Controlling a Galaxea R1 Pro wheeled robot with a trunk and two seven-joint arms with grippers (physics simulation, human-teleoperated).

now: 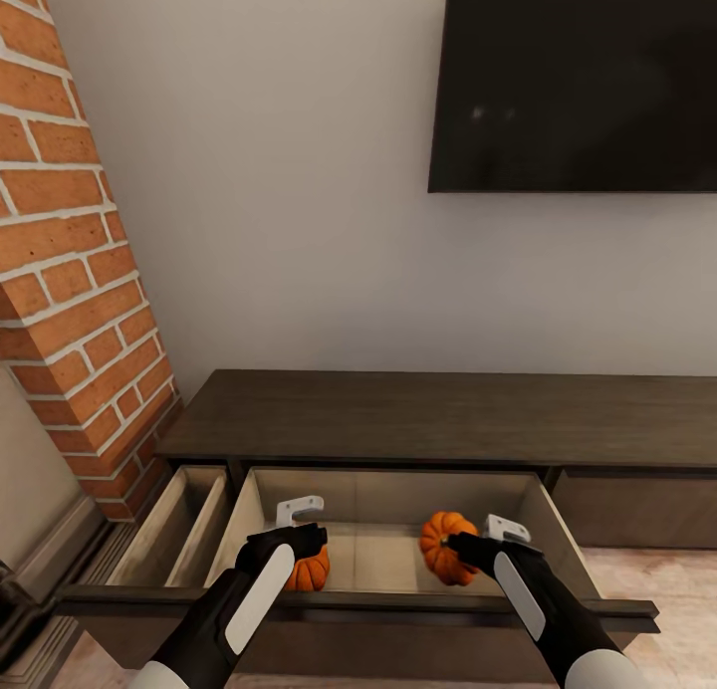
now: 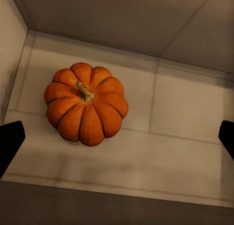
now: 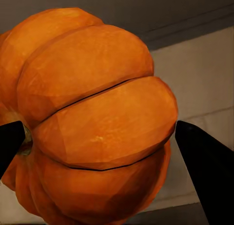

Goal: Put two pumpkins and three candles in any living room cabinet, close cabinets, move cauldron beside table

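From my head, the cabinet (image 1: pixel 398 420) has its drawer (image 1: pixel 388 540) pulled out; my left gripper (image 1: pixel 299 542) hangs over one pumpkin (image 1: pixel 309 568) lying inside, and my right gripper (image 1: pixel 468 547) carries the other pumpkin (image 1: pixel 445 547) above the drawer. My left wrist shows parted fingers clear of that pumpkin (image 2: pixel 86 103); my right wrist shows fingers clamped on its pumpkin (image 3: pixel 92 117); next I judge I should lower and release.
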